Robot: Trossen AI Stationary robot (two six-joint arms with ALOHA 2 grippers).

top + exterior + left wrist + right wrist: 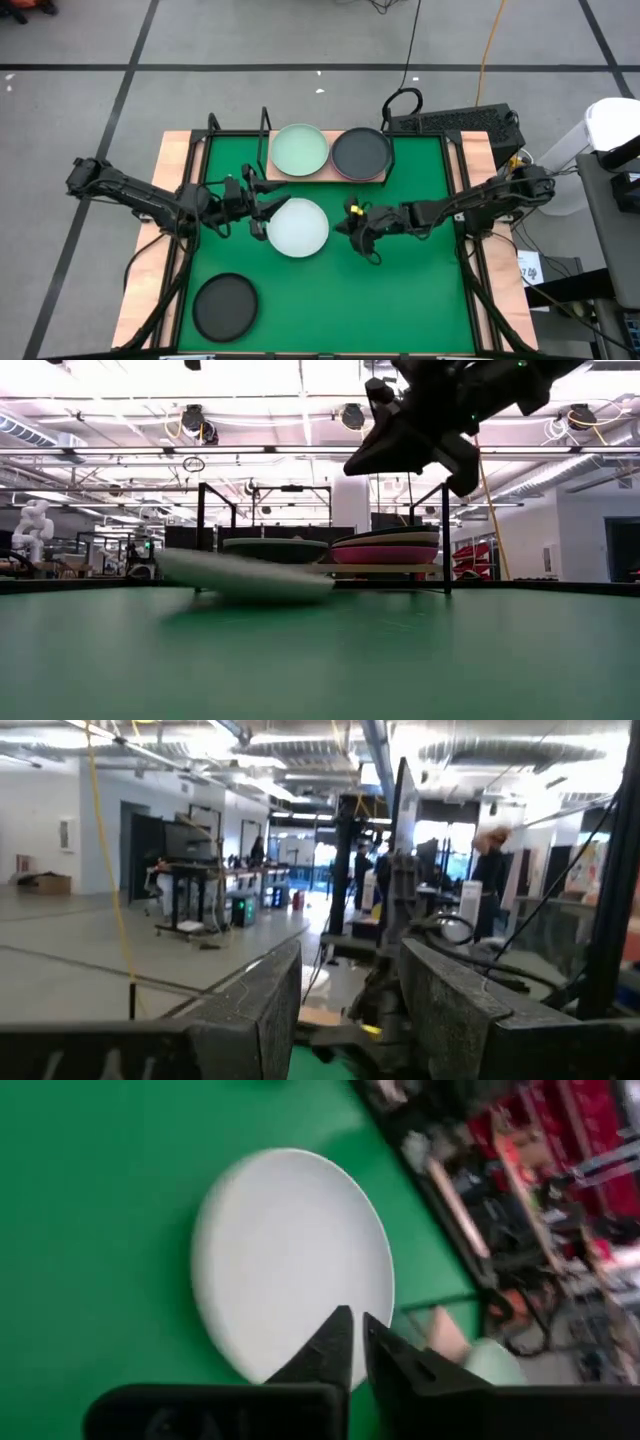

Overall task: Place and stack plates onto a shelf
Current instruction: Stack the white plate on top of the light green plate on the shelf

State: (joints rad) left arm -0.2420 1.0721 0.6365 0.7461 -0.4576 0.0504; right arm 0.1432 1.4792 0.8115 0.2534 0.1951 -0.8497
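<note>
The green mat point(420, 300) fills the centre of the high view, framed by the wooden tabletop point(170, 175). The shelf point(325, 176) lies at the mat's upper edge, just above frame centre, its long axis running left to right across the picture. Two plates sit on it side by side: a pale green plate point(299, 150) on the left half and a dark plate point(361, 153) on the right half. In the low view the right-hand stack shows a magenta plate point(385, 553) beneath the dark one. A white plate point(298, 227) is at frame centre, just below the shelf; in the low view it is tilted, its left rim raised off the mat and its right rim low. A black plate point(225, 306) lies flat on the mat at lower left, well apart from the others. The left gripper point(256, 207) reaches in from the left and is high above the white plate's left rim; its wrist view shows the fingers point(262, 1010) spread apart. The right gripper point(358, 226) hovers just right of the white plate, not touching it, with its fingers point(325, 1348) brought nearly together on nothing.
</note>
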